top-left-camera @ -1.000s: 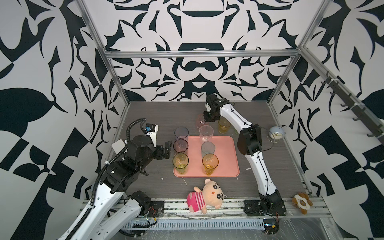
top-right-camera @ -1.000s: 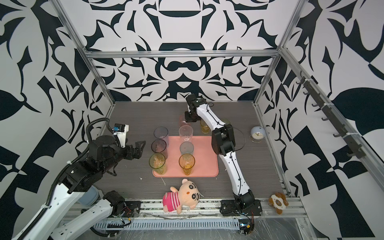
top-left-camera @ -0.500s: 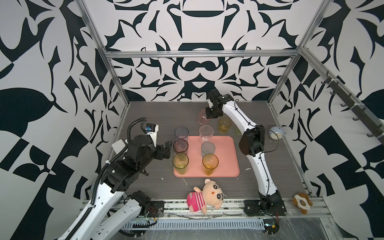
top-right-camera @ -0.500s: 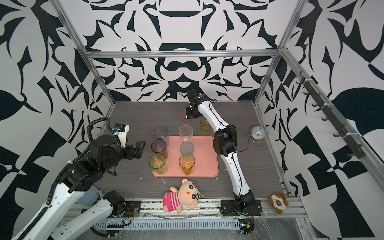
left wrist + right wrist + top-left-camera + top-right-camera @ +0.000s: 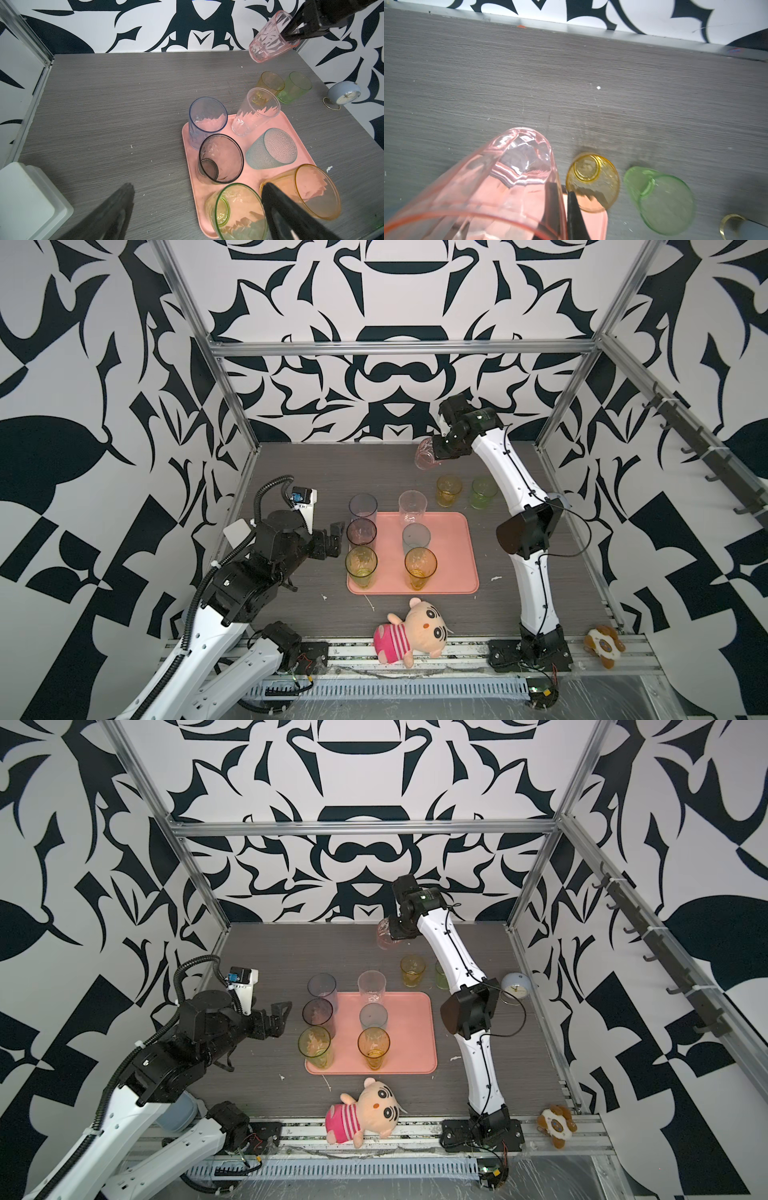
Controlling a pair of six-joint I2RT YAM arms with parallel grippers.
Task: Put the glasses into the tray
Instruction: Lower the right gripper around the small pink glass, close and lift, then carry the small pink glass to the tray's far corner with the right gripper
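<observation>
The salmon-pink tray (image 5: 451,556) (image 5: 307,149) lies mid-table and bears several glasses: blue-grey (image 5: 363,506), smoky (image 5: 361,531), yellow-green (image 5: 361,566), clear (image 5: 412,506), teal (image 5: 416,536) and amber (image 5: 420,566). Behind the tray, a short yellow glass (image 5: 448,489) (image 5: 592,180) and a short green glass (image 5: 483,492) (image 5: 662,203) stand on the table. My right gripper (image 5: 436,450) (image 5: 560,187) is shut on the wall of a pink glass (image 5: 426,454) (image 5: 500,187), held tilted in the air near the back wall. My left gripper (image 5: 336,537) (image 5: 198,185) hangs open and empty just left of the tray.
A white box (image 5: 25,199) sits at the table's left front. A small blue clock (image 5: 515,988) stands by the right arm. A plush doll (image 5: 411,632) and a small plush dog (image 5: 604,645) lie on the front rail.
My right gripper has lifted the pink glass off the table and carried it up and to the right, tilting it. The left arm has not moved.
</observation>
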